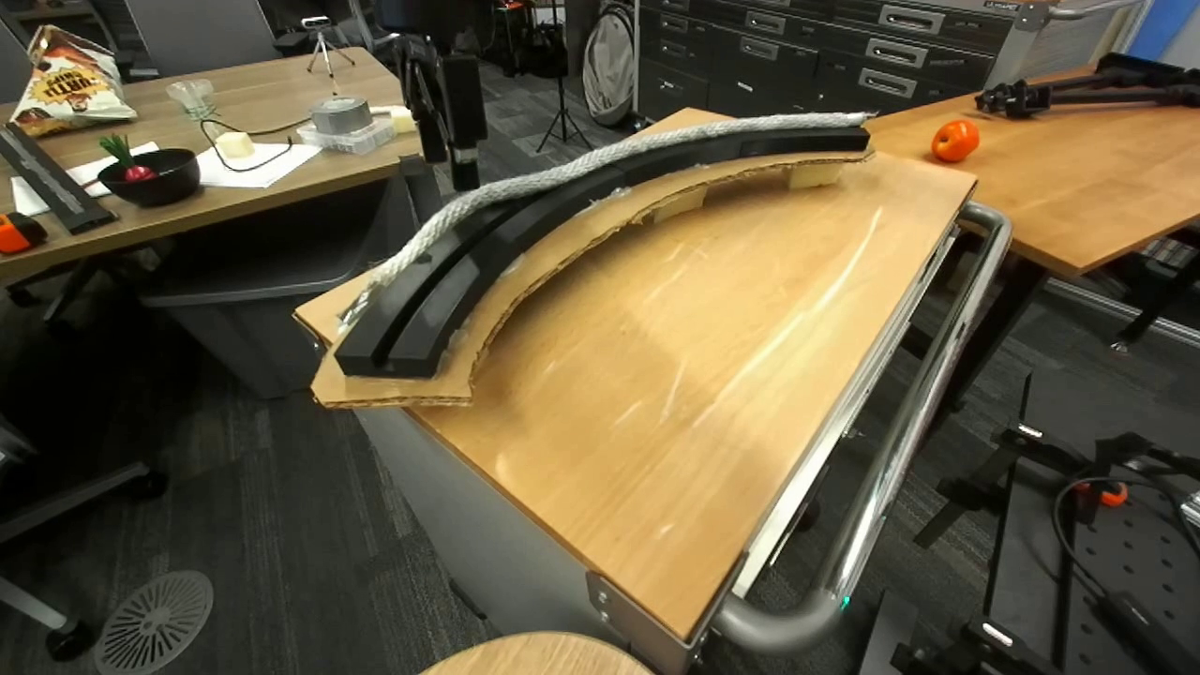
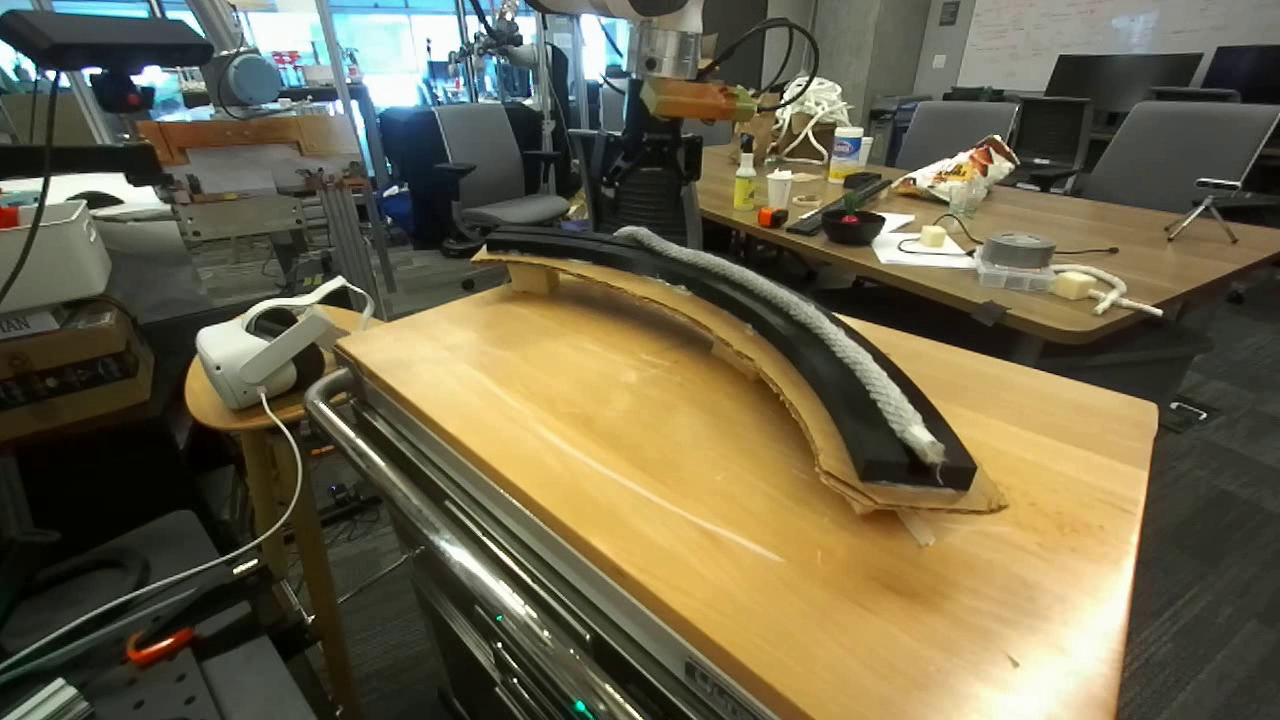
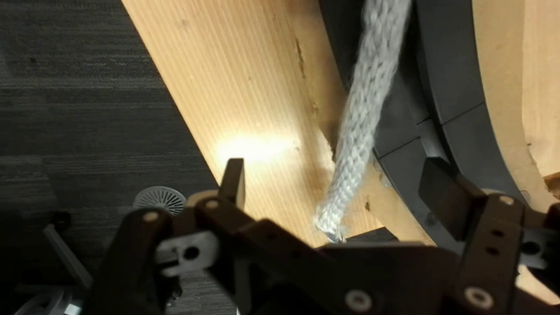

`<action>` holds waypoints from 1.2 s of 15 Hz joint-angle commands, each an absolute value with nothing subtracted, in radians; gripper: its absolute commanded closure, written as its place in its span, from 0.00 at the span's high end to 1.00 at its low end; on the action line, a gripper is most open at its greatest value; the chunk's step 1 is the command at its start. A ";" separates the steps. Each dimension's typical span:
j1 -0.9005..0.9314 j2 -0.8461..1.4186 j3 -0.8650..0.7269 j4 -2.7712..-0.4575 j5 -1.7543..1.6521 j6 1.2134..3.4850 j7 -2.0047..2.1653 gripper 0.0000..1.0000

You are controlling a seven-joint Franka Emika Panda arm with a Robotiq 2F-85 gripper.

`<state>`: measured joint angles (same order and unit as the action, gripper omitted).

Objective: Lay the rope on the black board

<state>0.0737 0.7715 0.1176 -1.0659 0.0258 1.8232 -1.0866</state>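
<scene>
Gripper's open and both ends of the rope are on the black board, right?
Not both: the wrist view shows one end of the rope past the outer edge of the black board. Only the opposite end, seen in an exterior view, lies on the board. The gripper is open, as you say.

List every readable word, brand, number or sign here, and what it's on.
"TURTLE CHIPS": chip bag, edge letters unclear.
"MAN", possibly cut off at the picture's left edge: brown box.
Too small or blurred: cabinet badge, canister label, spray bottle label, whiteboard writing, cart plate.
No numbers legible.
</scene>
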 commanded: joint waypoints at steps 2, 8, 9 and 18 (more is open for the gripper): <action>0.076 0.835 0.127 -0.957 0.012 1.758 -1.047 1.00; 0.078 0.870 0.124 -0.918 0.000 1.726 -1.049 1.00; 0.079 0.875 0.123 -0.912 -0.003 1.724 -1.050 0.94; 0.080 0.889 0.114 -0.909 -0.001 1.725 -1.061 0.23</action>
<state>0.0738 0.8651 0.1175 -0.9620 0.0050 1.7494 -1.0667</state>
